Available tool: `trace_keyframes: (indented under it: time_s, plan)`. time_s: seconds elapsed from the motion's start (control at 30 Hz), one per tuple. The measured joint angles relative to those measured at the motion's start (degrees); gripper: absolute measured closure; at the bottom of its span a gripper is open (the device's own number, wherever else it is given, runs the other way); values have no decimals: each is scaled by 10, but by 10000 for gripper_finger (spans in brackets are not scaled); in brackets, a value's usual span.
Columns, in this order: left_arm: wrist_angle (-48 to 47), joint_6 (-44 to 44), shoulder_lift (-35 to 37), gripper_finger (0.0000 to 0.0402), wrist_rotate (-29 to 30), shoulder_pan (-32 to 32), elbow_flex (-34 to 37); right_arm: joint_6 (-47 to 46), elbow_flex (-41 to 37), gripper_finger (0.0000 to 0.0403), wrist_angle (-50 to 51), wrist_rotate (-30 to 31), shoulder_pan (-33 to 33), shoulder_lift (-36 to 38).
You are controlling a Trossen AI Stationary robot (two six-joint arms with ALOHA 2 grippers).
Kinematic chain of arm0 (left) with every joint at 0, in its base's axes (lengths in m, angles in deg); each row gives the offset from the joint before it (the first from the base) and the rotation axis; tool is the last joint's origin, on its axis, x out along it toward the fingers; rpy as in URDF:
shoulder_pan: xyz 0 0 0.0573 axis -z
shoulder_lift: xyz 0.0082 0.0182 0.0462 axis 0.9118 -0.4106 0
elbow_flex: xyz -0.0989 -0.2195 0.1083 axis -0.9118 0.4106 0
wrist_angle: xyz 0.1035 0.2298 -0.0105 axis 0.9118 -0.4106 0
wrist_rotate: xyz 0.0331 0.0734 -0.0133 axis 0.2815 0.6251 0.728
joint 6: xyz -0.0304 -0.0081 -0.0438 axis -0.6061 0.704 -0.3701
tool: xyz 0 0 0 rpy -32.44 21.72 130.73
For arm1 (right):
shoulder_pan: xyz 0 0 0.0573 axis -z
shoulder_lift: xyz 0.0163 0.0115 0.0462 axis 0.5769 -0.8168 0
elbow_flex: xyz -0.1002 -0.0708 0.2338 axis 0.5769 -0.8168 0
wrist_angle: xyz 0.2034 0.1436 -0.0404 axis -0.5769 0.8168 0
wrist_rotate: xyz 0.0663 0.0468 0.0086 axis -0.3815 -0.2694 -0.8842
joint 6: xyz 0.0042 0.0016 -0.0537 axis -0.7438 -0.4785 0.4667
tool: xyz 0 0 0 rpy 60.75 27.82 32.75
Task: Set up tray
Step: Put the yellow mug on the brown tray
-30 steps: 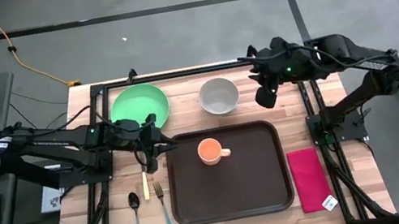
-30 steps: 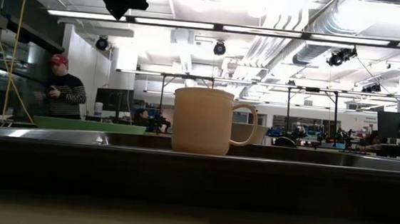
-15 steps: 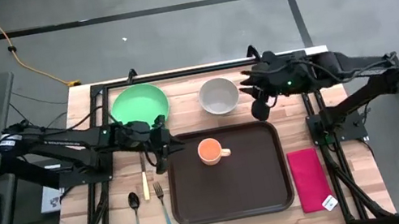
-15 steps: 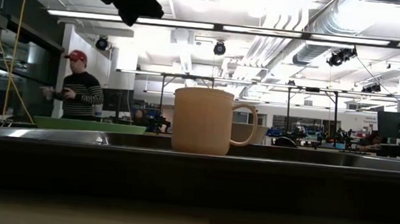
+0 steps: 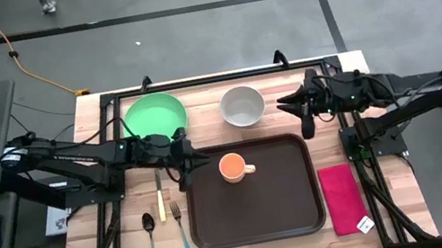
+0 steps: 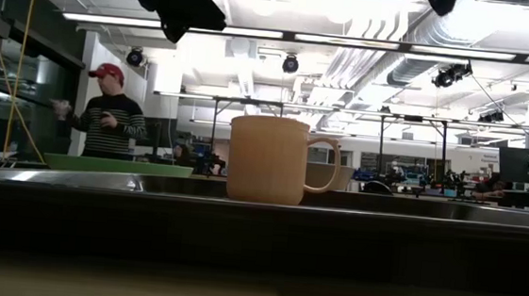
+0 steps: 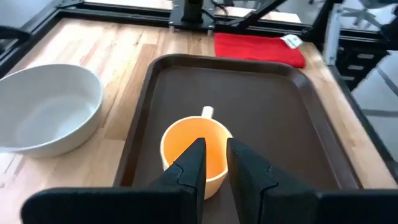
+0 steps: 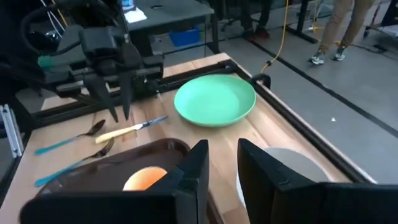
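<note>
Left gripper (image 5: 183, 178) at tray (image 5: 297, 220) left rim, narrow gap, empty; right gripper (image 5: 306, 127) at tray far-right corner, narrow gap, empty; tray long axis left-right

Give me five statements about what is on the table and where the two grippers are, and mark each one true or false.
1. The orange mug stands on the tray. True.
2. The red napkin lies on the tray. False: it lies on the wooden table, beside the tray's right edge.
3. The white bowl sits on the green plate. False: both rest on the table, apart from each other, beyond the tray.
4. The left gripper is at the tray's left edge, holding nothing. True.
5. The right gripper grips the white bowl. False: it is beside the bowl, near the tray's far right corner, its fingers slightly apart and empty.
</note>
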Motion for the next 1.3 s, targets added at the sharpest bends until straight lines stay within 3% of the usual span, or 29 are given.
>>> trace_keyframes:
  time_s: [0.2,0.43,0.77,1.3]
  plan:
    - [24,-12,-4,305,17,0,0,-5,-48,340,-30,-3,0,27]
    - [20,-9,-70,305,11,0,-49,-2,-69,343,-39,-15,0,28]
    - [-118,2,-159,305,7,0,-159,6,-148,347,-135,-56,0,54]
    - [-154,-68,-183,305,-7,0,-170,6,-260,344,-231,-76,0,141]
